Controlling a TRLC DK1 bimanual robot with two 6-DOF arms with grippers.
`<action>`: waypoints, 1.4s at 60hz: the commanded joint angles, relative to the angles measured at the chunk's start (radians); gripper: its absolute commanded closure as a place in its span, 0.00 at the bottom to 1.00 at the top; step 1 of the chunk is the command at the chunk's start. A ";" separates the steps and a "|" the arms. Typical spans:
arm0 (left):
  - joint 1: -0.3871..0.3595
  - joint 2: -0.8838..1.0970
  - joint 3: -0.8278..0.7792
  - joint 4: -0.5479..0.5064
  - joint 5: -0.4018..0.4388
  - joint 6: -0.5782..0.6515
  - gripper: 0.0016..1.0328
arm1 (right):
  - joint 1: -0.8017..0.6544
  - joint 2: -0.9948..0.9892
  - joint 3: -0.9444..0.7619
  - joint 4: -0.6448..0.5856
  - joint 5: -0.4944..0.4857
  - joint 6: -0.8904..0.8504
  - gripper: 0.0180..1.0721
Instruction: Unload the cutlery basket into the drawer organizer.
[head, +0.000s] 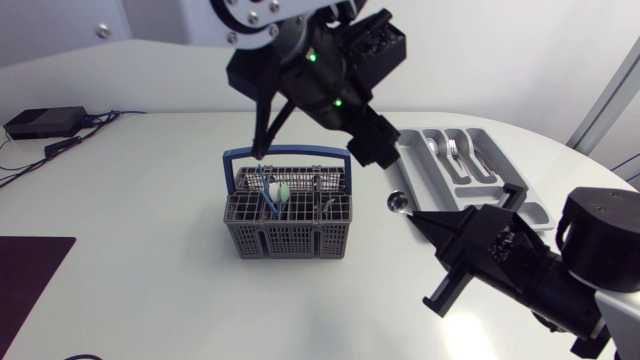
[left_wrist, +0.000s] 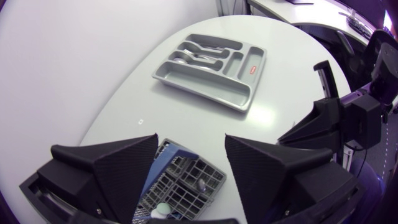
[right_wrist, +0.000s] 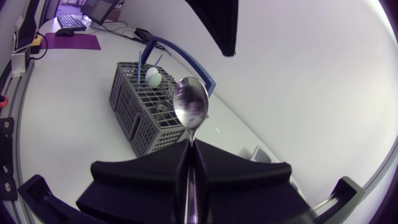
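Apparently mid-transfer, the right end effector (right_wrist: 189, 148) grips a shiny steel spoon (right_wrist: 191, 102) between the blue-handled grey mesh cutlery basket (head: 290, 240) and the grey plastic drawer organizer (head: 418, 163), likely its next stop, while the left end effector (left_wrist: 191, 139) hangs wide open above the basket.

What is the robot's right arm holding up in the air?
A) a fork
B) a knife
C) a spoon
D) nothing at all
C: in the right wrist view, the right gripper has its jaws closed on the handle of a shiny spoon, with the round bowl sticking out ahead of it.
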 joint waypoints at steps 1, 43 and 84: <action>0.023 -0.049 0.017 0.002 -0.030 -0.008 0.15 | -0.103 -0.037 -0.003 -0.053 -0.097 -0.034 0.94; -0.045 -0.065 -0.280 0.048 -0.200 0.040 0.16 | -0.829 0.385 0.301 -0.487 -0.802 -0.661 0.95; -0.040 -0.016 -0.266 0.051 -0.214 0.030 0.16 | -0.985 1.081 0.849 -0.754 -0.605 -1.204 0.95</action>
